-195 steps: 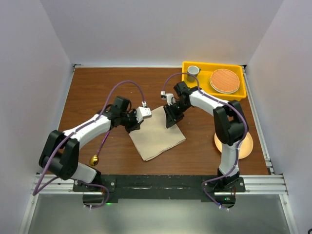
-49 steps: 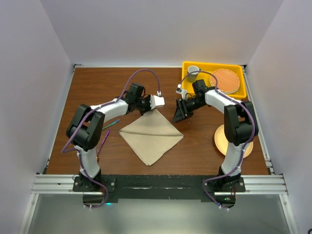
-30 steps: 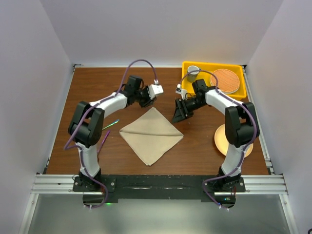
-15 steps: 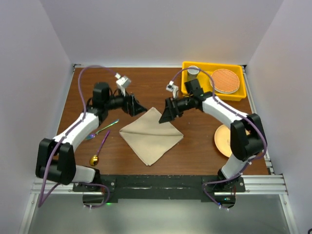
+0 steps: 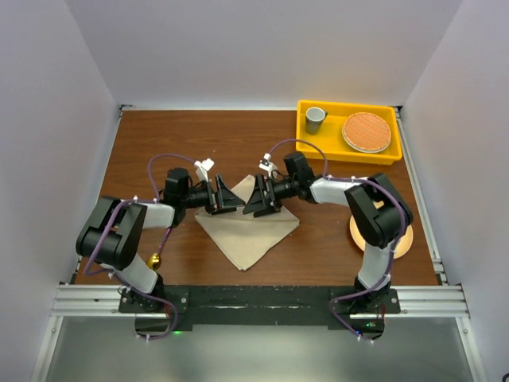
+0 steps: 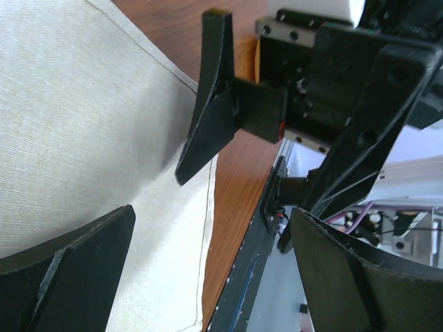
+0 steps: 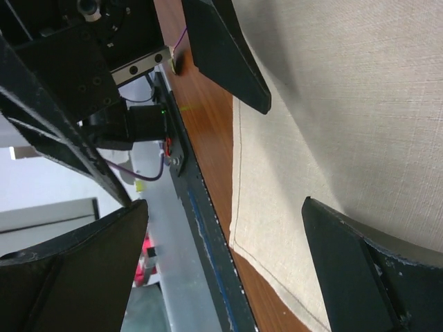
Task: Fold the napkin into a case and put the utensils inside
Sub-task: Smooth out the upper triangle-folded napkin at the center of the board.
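The napkin [image 5: 250,236] was laid flat on the brown table [image 5: 159,151], a little nearer the arms' bases than the middle, and was turned so that one corner pointed at the near edge. It was spread as a broad diamond and had not yet been brought into a narrow case. Its far corner showed beyond the two grippers in the top view.

The left gripper [image 5: 226,196] and the right gripper [image 5: 258,197] were held low over that far part of the cloth, pointed at each other and set just beside one another. Both pairs of jaws were seen spread wide apart, with nothing clamped between them. In each wrist view the other gripper's dark finger was seen over the cloth's hemmed edge, with bare wood beside it. Whether any fingertip was pressed against the cloth could not be told.

Of the utensils, only the gold bowl of the spoon [image 5: 153,260] was made out, on the table by the left arm's lower links, well apart from the napkin.

A round peach plate [image 5: 404,236] was partly hidden behind the right arm. At the far right corner a yellow tray [image 5: 347,151] was set, with a grey cup [image 5: 316,119] and a round orange woven mat [image 5: 367,131] inside it.
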Available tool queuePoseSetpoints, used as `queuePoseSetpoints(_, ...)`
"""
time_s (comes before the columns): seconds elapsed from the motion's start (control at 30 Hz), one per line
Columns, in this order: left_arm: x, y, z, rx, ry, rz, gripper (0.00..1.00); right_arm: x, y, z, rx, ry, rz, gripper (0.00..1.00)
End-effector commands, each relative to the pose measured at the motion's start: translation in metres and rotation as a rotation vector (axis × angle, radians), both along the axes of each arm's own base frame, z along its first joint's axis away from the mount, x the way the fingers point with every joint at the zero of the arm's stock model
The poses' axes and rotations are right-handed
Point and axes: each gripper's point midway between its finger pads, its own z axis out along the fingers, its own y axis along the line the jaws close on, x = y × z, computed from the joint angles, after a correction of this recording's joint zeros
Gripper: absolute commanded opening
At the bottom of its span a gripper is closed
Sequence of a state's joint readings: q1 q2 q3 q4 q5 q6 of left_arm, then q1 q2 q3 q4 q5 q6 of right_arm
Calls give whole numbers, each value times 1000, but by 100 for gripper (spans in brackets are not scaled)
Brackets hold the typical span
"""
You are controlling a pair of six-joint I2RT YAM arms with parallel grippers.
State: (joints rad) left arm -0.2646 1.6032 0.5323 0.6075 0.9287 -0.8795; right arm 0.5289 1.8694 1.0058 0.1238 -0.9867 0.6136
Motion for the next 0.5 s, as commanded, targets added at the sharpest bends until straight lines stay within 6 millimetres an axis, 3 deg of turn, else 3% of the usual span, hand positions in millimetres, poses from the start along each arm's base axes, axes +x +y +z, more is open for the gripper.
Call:
queuePoseSetpoints(0.0,8,-5,6,-46,-8,9,100,8,10,-2,47,11,-25,98)
queuePoseSetpoints(0.3,19,23,-51,28,113,91,100,6,-19,-46,-45,56,-19,98)
queuePoseSetpoints(0.47,20,40,-70,65,146,113,100,4,-40,-60,-76,101,-44,98)
